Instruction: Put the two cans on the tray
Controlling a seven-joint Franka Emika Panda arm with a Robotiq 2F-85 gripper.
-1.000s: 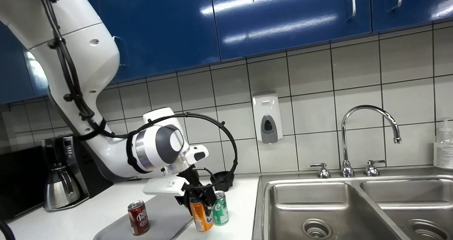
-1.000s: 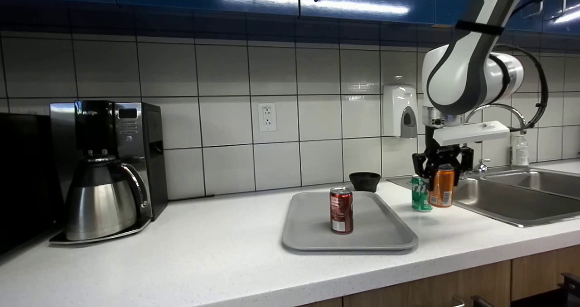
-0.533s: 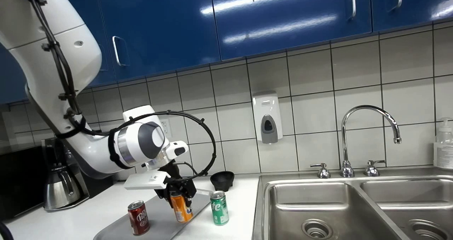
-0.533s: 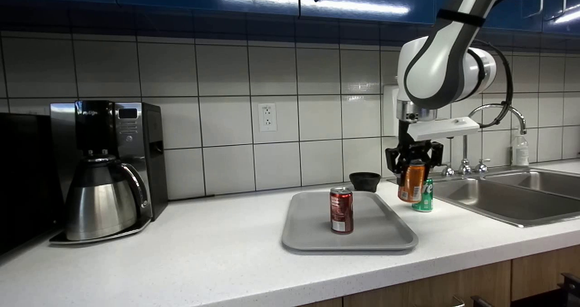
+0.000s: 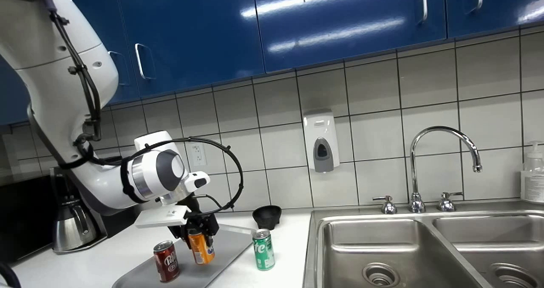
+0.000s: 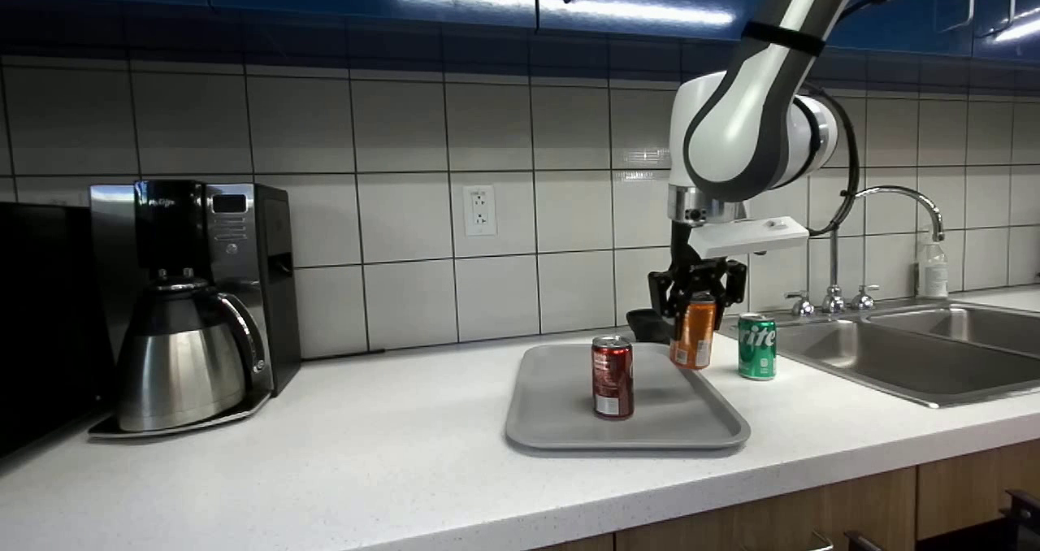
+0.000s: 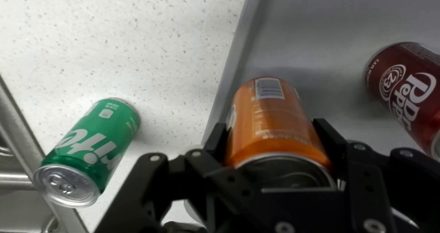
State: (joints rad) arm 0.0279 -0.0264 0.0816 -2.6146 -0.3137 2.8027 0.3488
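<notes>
Gripper [image 6: 699,320] and orange can [image 6: 692,344] have shifted toward 9 o'clock in both exterior views, from beside the green can [image 6: 757,352] to the 2 o'clock edge of the tray [image 6: 561,396]. In an exterior view, green can now unblocked, black bowl [image 6: 646,326] part-hidden.

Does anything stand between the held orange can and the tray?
Nothing visible does. In the wrist view, the orange can, clamped in the gripper, shows directly against the tray. The dark red can stands on the tray, off to one side.
</notes>
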